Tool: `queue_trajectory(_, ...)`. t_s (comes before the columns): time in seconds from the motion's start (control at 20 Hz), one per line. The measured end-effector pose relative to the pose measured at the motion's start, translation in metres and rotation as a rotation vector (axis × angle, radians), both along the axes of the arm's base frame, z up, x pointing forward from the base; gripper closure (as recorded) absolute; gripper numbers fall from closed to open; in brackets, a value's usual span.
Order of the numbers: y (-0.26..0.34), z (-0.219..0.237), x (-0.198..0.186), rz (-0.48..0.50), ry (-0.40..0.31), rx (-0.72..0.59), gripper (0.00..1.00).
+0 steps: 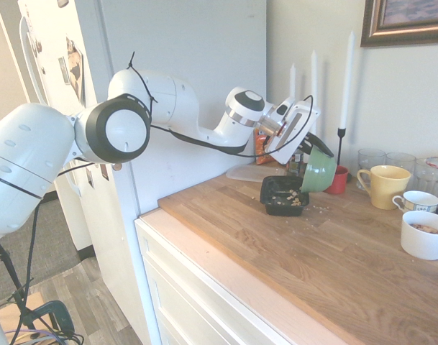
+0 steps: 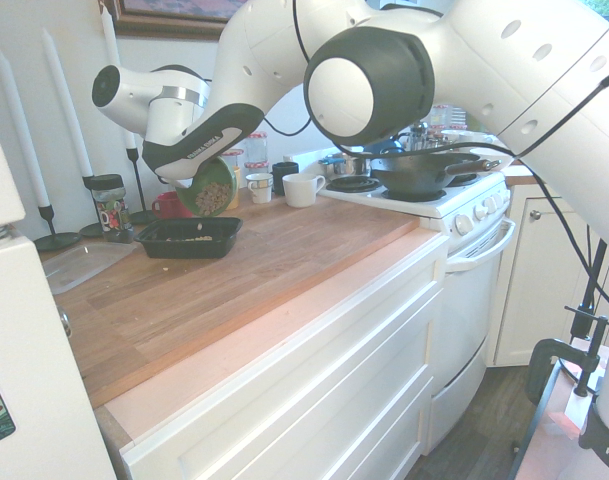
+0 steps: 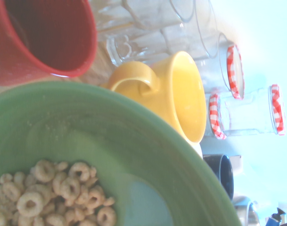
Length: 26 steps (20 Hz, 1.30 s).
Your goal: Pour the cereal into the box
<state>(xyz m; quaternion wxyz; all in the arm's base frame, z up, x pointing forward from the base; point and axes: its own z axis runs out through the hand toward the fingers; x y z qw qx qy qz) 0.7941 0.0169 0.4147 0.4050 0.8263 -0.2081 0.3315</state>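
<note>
Tilting the green bowl (image 1: pixel 318 171) steeply over the box (image 1: pixel 283 194), my tool (image 1: pixel 306 149) is clenched on the bowl's upper rim, and my arm reaches in over the wooden surface (image 1: pixel 334 251). In the second exterior view the bowl's mouth faces the camera, and the cereal (image 2: pixel 212 199) clings in a heap against its lower inner wall, above the box. The wrist view shows the same ring-shaped pieces gathered in one part of the green interior, the rest of it bare. Some cereal already lies in the box (image 2: pixel 189 238), a black shallow tray standing flat on the surface, and a few crumbs (image 1: pixel 321 208) are scattered on the wood just beside it. Behind the bowl stands a red cup (image 1: pixel 339 180); near it are a yellow mug (image 1: pixel 383 185), clear glasses (image 1: pixel 371 158) and two white cups (image 1: pixel 424 233), the nearer of which holds brownish contents. White candles (image 1: pixel 346 72) in dark holders rise against the wall. A stove (image 2: pixel 424 195) with a dark pan (image 2: pixel 424 170) adjoins the surface in the second exterior view.
</note>
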Motion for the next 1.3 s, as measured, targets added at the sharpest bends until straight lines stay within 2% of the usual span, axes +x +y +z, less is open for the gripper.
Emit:
queue_trajectory(0.95, 0.027, -0.013, -0.013, 0.076, -0.022, -0.104, 1.00)
queue_trajectory(1.3, 0.037, -0.005, -0.012, 0.125, -0.037, -0.191, 1.00)
